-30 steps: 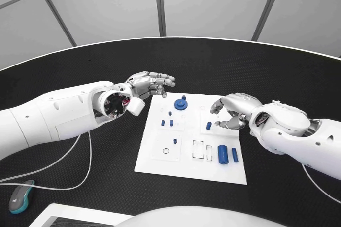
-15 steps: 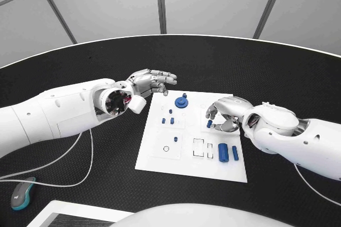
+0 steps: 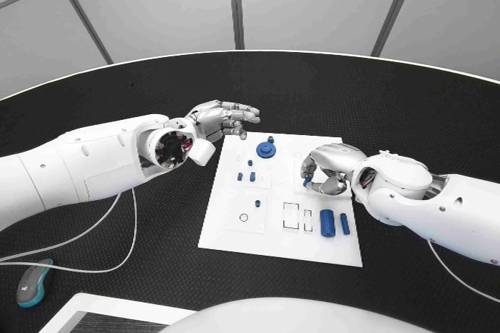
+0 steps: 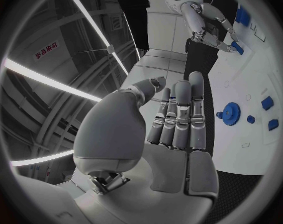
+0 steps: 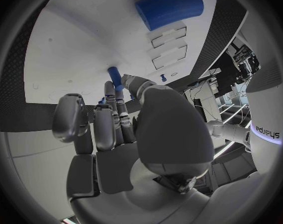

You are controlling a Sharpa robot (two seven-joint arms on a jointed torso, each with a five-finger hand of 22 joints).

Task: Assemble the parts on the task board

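Right hand is over the right half of the white board, fingers curled down around a small blue peg. In the right wrist view the peg's long axis runs outward from the fingertips toward the board surface; thumb and a finger close on its near end, so it is pinched. In the head view the peg shows as a short blue piece at the hand's left edge, roughly upright on the board. Left hand hovers off the board's far left corner, fingers nearly straight and together, holding nothing. A blue gear sits near the board's far edge; two blue cylinders lie side by side nearer the robot, long axes running near to far.
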